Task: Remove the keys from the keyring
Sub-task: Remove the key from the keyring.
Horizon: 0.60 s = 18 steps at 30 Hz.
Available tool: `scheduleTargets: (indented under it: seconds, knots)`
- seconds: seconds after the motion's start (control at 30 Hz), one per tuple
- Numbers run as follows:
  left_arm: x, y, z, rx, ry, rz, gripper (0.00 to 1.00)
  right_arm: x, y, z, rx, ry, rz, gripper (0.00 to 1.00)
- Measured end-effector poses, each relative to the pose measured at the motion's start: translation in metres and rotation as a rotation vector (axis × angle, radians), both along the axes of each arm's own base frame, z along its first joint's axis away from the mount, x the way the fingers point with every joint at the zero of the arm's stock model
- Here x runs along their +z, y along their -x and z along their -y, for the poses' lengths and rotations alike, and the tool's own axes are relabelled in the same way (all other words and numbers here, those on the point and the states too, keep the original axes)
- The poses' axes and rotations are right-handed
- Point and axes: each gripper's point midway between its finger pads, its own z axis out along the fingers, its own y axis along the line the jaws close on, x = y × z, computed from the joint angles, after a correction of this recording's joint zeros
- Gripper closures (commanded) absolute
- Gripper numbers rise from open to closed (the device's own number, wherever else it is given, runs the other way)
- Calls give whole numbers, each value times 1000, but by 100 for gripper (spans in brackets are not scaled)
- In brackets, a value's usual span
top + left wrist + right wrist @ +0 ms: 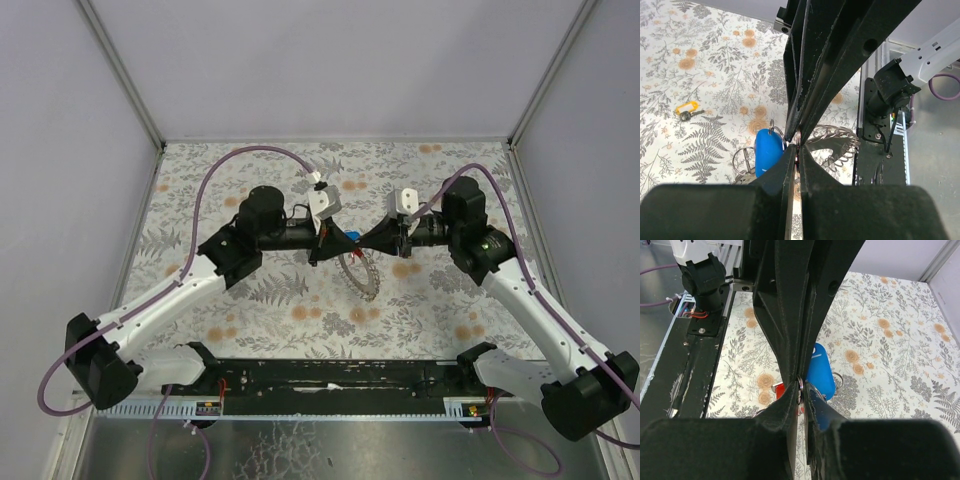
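The keyring (362,276), a grey ring with a coiled edge, hangs above the table between both grippers. My left gripper (346,243) and right gripper (366,242) meet tip to tip, each shut on a thin metal edge of the ring. The ring's coils show in the left wrist view (840,144) beyond my left gripper (798,146). A blue key tag (768,150) hangs beside the tips, with a small wire ring (744,160) next to it. In the right wrist view the blue tag (820,371) and a red tag (780,389) flank my right gripper (801,385). A yellow-tagged key (687,109) lies loose on the table.
The floral tablecloth (250,300) covers the work area, with grey walls on three sides. The black base rail (330,375) runs along the near edge. Purple cables (230,160) loop above both arms.
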Motion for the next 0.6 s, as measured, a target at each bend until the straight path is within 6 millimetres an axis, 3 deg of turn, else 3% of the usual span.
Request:
scheduleTargets:
  seconds: [0.1,0.27,0.6]
  knots:
    - [-3,0,0,-2,-18,-12,100,-3,1,0,4,16,9,91]
    - [-8,2,1,-14,-54,-34,100,-8,2,0,6,45,22,85]
    - [-15,4,1,-36,-127,-88,100,-16,4,-1,14,97,57,88]
